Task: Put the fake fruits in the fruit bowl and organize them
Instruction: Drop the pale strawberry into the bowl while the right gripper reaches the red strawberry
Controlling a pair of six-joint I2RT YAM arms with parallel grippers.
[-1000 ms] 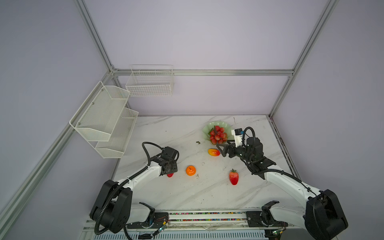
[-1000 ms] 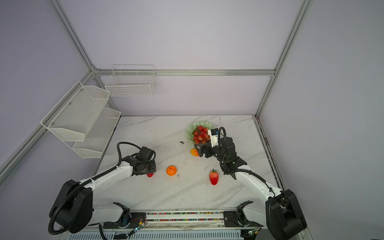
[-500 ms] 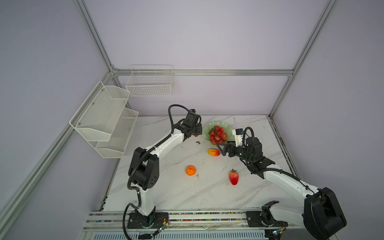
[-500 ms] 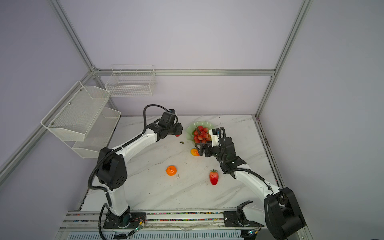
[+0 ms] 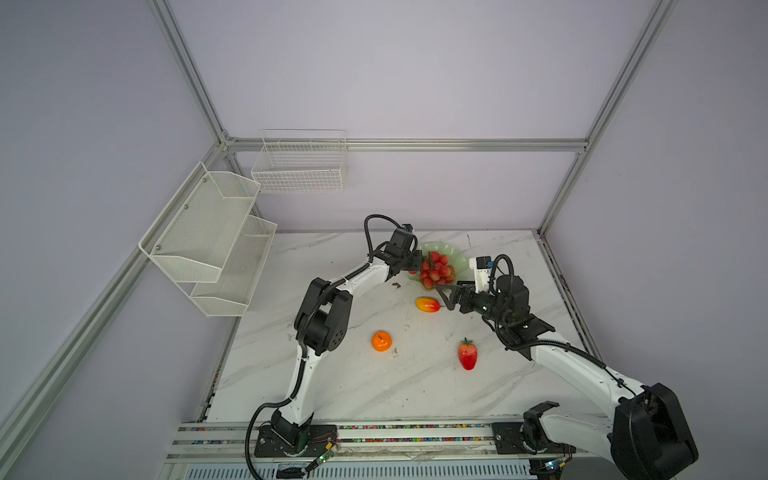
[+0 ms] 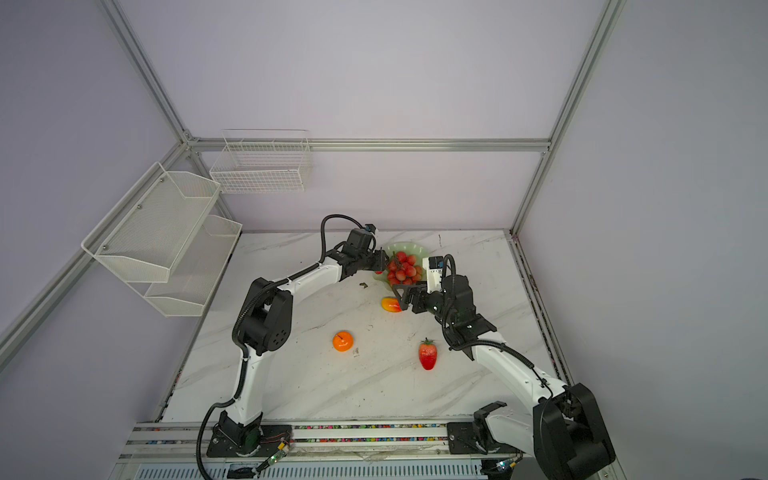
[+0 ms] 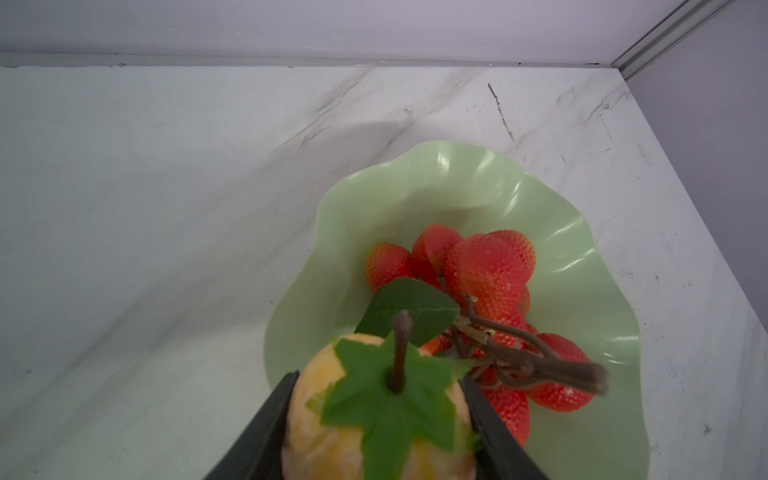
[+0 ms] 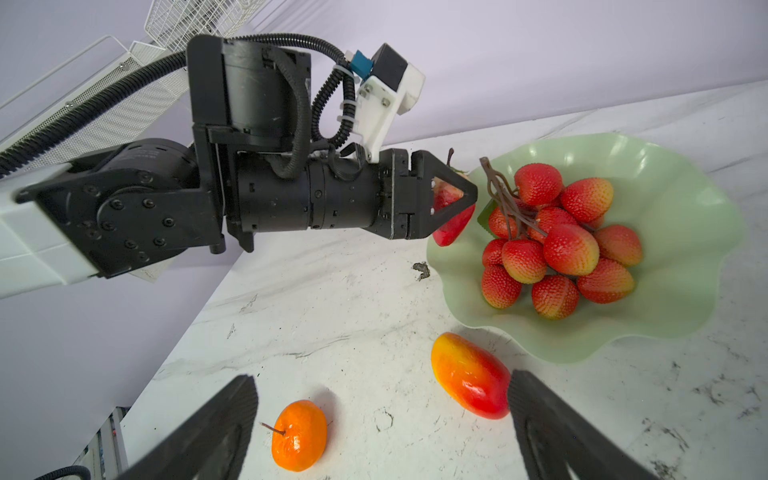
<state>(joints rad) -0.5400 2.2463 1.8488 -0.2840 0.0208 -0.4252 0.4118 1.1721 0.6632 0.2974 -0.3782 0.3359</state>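
The left fingers (image 8: 453, 178) are gripping a strawberry (image 8: 453, 228) over the fruit bowl's (image 8: 685, 208) rim near the counter's (image 5: 332, 395) back edge — seemingly for release beside the berry cluster (image 8: 569, 249) — while open right fingers (image 8: 208, 432) are hovering by the mango (image 8: 469, 376).

The fruit bowl (image 8: 685, 232) ahead of the left gripper (image 7: 378, 382) is glossy and smooth, throwing bright highlights; glazed ceramic or plastic, I cannot tell which. The berries (image 8: 569, 249) in it have a rough, pebbled skin with a dull sheen. The strawberry (image 8: 451, 232) between that gripper's matt black plastic fingers (image 7: 266, 419) carries a cloth-like leaf cap. Just beside the right gripper (image 8: 380, 376), the mango (image 8: 469, 380) is slick and shiny; the orange (image 8: 299, 434), farther off, is finely dimpled. The counter (image 8: 353, 299) is smooth marble-look stone, scuffed. The wire basket (image 5: 299, 180) is white-painted metal.
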